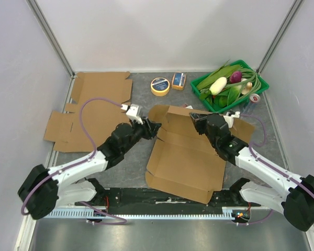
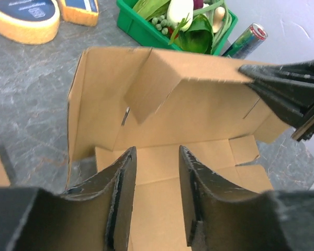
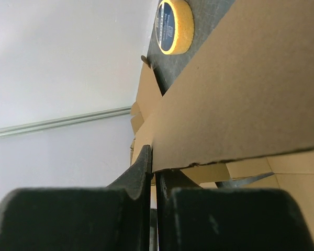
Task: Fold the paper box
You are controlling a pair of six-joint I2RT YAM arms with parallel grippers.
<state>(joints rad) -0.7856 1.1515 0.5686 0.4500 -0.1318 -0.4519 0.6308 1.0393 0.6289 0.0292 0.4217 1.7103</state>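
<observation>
The paper box [image 1: 186, 162] is a brown cardboard blank lying open in the middle of the table, with its back wall and left side flap raised. My right gripper [image 1: 197, 120] is shut on the top edge of that back wall; in the right wrist view the fingertips [image 3: 146, 162] pinch the cardboard [image 3: 251, 89]. My left gripper [image 1: 153, 128] stands open at the box's left rear corner. In the left wrist view its jaws [image 2: 157, 151] hold nothing and hang over the box floor [image 2: 162, 157], facing the raised wall [image 2: 199, 115].
Flat cardboard blanks [image 1: 94, 104] lie at the back left. A yellow tape roll [image 1: 160, 86] and a small orange box [image 1: 179, 80] sit behind the paper box. A green basket [image 1: 263, 82] of vegetables and a can [image 1: 254, 99] stand at the back right.
</observation>
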